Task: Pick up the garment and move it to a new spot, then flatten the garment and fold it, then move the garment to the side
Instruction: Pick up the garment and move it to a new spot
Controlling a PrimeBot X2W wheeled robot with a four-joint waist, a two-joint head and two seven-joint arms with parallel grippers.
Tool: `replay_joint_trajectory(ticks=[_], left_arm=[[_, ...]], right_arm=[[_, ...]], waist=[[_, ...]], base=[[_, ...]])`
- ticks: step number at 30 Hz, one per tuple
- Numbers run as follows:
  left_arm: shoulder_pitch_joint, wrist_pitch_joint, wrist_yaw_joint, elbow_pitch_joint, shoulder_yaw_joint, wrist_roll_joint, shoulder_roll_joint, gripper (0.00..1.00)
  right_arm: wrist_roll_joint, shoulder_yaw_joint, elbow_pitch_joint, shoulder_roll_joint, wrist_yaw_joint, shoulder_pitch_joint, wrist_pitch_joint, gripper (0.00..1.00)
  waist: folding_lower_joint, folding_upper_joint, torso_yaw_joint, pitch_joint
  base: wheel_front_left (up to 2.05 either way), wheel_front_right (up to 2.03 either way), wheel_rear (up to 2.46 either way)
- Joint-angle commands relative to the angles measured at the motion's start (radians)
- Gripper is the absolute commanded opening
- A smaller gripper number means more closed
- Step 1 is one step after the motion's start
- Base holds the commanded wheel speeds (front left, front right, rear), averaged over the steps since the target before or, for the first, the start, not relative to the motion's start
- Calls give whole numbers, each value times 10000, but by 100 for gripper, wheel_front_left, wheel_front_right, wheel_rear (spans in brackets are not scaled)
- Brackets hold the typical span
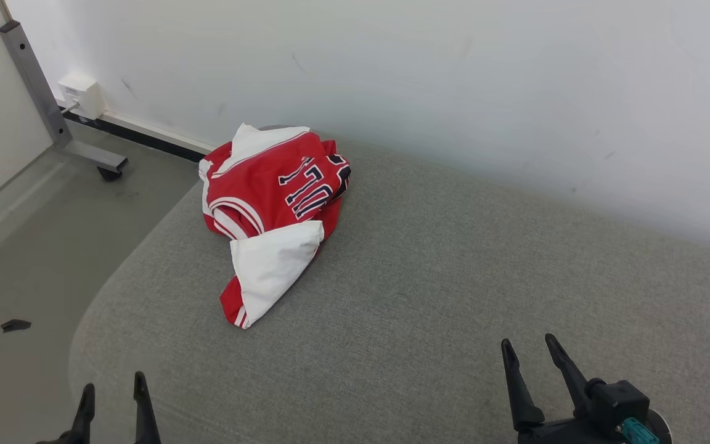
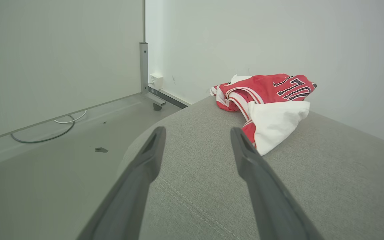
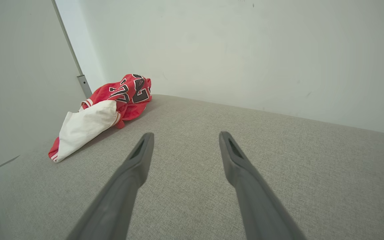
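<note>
Grey fabric cushion point(image 1: 429, 296), set against a white wall point(image 1: 484, 80). One red-and-white garment point(image 1: 269, 203) lay crumpled at the cushion's far left end, near the wall. Left gripper point(image 1: 114, 381) and right gripper point(image 1: 527, 340) stood spread and empty at the near edge, well apart from it.

White, scuffed wall point(image 1: 453, 74) behind a grey fabric cushion point(image 1: 423, 308). Grey floor point(image 1: 34, 265) off the cushion's left edge. Metal post point(image 1: 37, 86) on a caster point(image 1: 110, 174) stands beyond the far-left corner, beside a white socket box point(image 1: 82, 95).
</note>
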Motion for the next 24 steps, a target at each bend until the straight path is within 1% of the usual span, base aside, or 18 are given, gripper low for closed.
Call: replay_joint_trajectory(ticks=[1, 4, 6, 9, 15, 16, 17, 21, 24], left_arm=[[-217, -14, -58, 127, -28, 123, 35, 100], [-712, -14, -98, 470, -21, 152, 32, 100], [-1133, 1, -166, 975, -102, 80, 52, 100], [-2199, 275, -316, 1791, -75, -279, 56, 100], [-4453, 1524, -693, 3542, -59, -1088, 49, 100], [-4453, 1524, -693, 3542, -59, -1088, 49, 100], [-4830, 1599, -759, 3769, 40, -1269, 59, 100], [-6080, 2556, -943, 4878, 356, -2023, 219, 100], [-6935, 3176, -877, 5519, 571, -2336, 465, 100]], right_arm=[[2, 15, -20, -25, 33, 72, -7, 100], [-66, 9, -62, -27, 33, 62, -7, 100], [-88, 29, -97, -25, 33, 53, -7, 100], [-205, 108, -160, -28, 33, -59, -7, 100], [-540, 412, -278, -27, 33, -415, -7, 100], [-540, 412, -278, -27, 33, -415, -7, 100], [-598, 481, -302, -30, 33, -482, -7, 100], [-862, 883, -378, -27, 31, -785, 33, 100], [-1007, 1154, -556, -29, 30, -1019, 97, 100]], waist=[[0, 0, -50, 30], [0, 0, -150, 118], [0, 0, -247, 216], [0, 0, -468, 470], [0, 0, -1210, 1224], [0, 0, -1210, 1224], [0, 0, -1361, 1378], [0, 0, -2101, 1972], [0, 0, -2681, 2438]], base=[[0, 0, 0], [0, 0, 0], [0, 0, 0], [0, 0, 0], [0, 0, 0], [0, 0, 0], [0, 0, 0], [0, 0, 0], [0, 0, 0]])
